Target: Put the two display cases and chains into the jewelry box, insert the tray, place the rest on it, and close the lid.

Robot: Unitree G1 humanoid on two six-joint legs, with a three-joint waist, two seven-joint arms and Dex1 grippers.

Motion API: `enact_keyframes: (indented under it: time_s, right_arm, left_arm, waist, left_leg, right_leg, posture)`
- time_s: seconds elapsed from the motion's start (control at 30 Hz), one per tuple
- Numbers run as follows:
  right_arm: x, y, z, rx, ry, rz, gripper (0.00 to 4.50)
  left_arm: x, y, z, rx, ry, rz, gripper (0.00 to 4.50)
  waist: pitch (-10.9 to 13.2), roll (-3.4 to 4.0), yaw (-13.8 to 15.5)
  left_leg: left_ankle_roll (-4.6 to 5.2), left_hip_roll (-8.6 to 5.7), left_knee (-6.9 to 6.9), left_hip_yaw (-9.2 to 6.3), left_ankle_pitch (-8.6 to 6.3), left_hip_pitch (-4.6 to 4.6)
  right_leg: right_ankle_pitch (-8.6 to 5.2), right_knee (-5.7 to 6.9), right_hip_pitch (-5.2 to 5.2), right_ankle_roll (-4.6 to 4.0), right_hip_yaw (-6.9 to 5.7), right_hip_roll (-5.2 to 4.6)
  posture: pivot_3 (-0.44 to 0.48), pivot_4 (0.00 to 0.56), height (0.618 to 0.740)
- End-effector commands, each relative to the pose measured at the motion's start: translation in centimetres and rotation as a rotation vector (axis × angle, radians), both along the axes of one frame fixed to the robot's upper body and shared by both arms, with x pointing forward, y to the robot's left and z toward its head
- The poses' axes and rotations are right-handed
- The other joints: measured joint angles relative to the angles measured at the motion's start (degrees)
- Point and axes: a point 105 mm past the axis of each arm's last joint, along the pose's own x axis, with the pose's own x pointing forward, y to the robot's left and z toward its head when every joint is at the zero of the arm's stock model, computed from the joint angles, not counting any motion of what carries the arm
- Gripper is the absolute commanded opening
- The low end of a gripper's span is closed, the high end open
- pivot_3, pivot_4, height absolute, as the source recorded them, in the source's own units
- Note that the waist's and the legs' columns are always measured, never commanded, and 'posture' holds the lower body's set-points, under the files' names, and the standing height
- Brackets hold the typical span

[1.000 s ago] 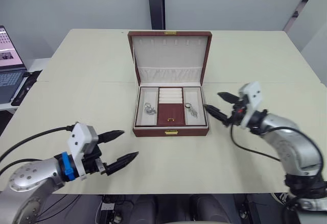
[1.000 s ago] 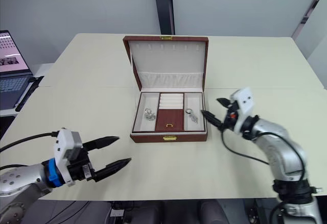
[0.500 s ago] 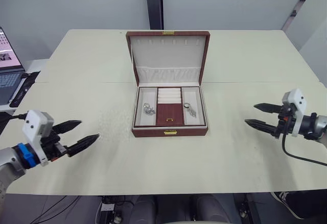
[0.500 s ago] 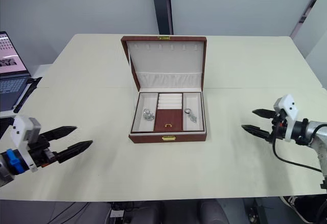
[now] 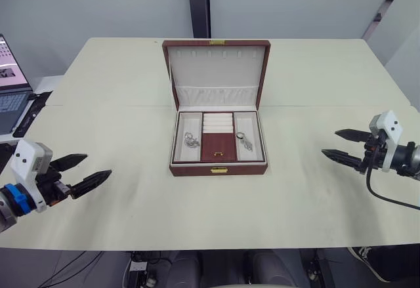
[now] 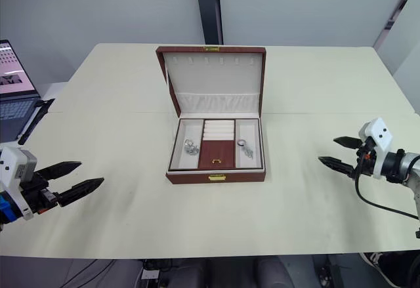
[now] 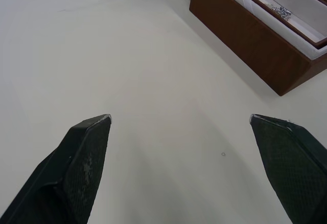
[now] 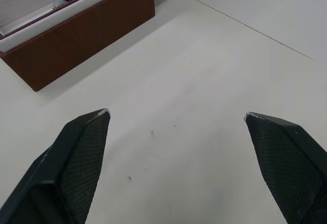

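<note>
Tray's in, bits are on it, just the lid left to shut

Box (image 5: 218, 163) sits mid-bench, tray (image 5: 218, 145) seated, lid (image 5: 217, 71) upright at the far side. Both grippers, left (image 5: 79, 173) and right (image 5: 346, 145), are wide and empty near the side edges; I'd push the lid's top edge forward gently.

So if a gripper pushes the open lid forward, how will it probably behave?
The lid stands upright on the jewelry box, so it likely swings down on its hinge rather than bending. It looks stiff. Pushed hard, the whole box might slide on the smooth table.
</note>
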Motion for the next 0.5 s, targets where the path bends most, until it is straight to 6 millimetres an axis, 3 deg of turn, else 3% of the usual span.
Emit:
enact_keyframes:
  time_s: [0.03, 0.2, 0.23, 0.3, 0.37, 0.5]
  right_arm:
    - [0.5, 1.2, 1.8, 0.010, -0.094, 0.020, 4.47]
    - [1.5, 3.7, 1.4, 0.064, -0.133, 0.014, 4.47]
    - [1.8, 4.2, 1.4, 0.073, -0.143, 0.011, 4.30]
    - [2.0, 5.5, 1.3, 0.092, -0.154, 0.025, 3.94]
    - [2.1, 7.0, 1.0, 0.104, -0.145, 0.051, 3.29]
    - [2.6, 9.9, 0.3, 0.093, -0.144, 0.095, 1.97]
  left_arm:
    - [1.0, -0.3, 1.1, 0.045, -0.060, -0.013, 4.50]
    - [3.3, -1.8, 1.8, 0.052, -0.109, -0.050, 4.50]
    - [3.7, -2.1, 1.7, 0.048, -0.112, -0.058, 4.50]
    - [4.4, -2.9, 1.3, 0.037, -0.116, -0.080, 4.10]
    - [5.4, -3.9, 0.7, 0.032, -0.123, -0.092, 3.61]
    - [6.7, -6.5, -0.3, -0.018, -0.116, -0.153, 2.25]
  waist:
    - [0.00, 0.00, 0.05]
    - [0.00, 0.00, 0.07]
    - [0.00, 0.00, 0.05]
    - [0.01, 0.02, 0.00]
    - [0.01, 0.02, 0.03]
    - [0.01, 0.00, 0.02]
  left_leg:
    - [0.00, 0.00, 0.00, -0.01, 0.00, -0.01]
    - [-0.01, -0.02, 0.02, -0.02, 0.00, -0.02]
    - [-0.01, -0.02, 0.02, 0.00, 0.00, -0.03]
    - [-0.01, -0.02, 0.02, 0.06, 0.00, -0.04]
    - [-0.01, -0.02, 0.02, 0.09, 0.00, -0.03]
    - [-0.01, -0.02, 0.07, 0.07, 0.01, -0.05]
  right_leg:
    - [0.00, 0.00, 0.00, 0.00, 0.00, 0.00]
    - [0.00, 0.03, 0.00, 0.00, -0.02, 0.00]
    - [0.00, 0.03, -0.03, 0.00, -0.02, 0.00]
    - [0.00, 0.08, -0.10, 0.00, -0.01, 0.00]
    - [0.00, 0.13, -0.12, 0.00, 0.00, 0.00]
    - [0.00, 0.15, -0.12, 0.00, -0.01, 0.01]
  posture:
    - [0.000, 0.150, 0.740]
    - [0.000, 0.150, 0.740]
    - [0.000, 0.150, 0.740]
    - [0.000, 0.150, 0.740]
    - [0.000, 0.150, 0.740]
    - [0.000, 0.150, 0.740]
